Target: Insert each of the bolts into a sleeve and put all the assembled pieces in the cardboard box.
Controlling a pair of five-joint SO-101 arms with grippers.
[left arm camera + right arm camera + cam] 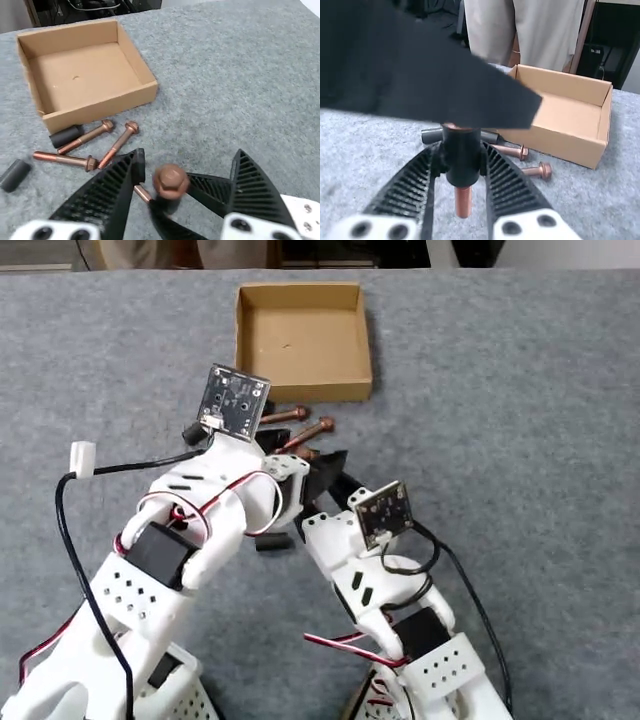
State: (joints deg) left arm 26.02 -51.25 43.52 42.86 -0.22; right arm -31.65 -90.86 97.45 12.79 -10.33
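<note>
Copper bolt [463, 202] sits in the black sleeve [462, 170] pinched by the right gripper [462, 150]; left gripper [190, 152] (jaws spread) straddles both.

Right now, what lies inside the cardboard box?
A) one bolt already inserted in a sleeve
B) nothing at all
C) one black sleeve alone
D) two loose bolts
B: the cardboard box shows only its bare floor, while several loose bolts and sleeves lie outside it on the table.
</note>
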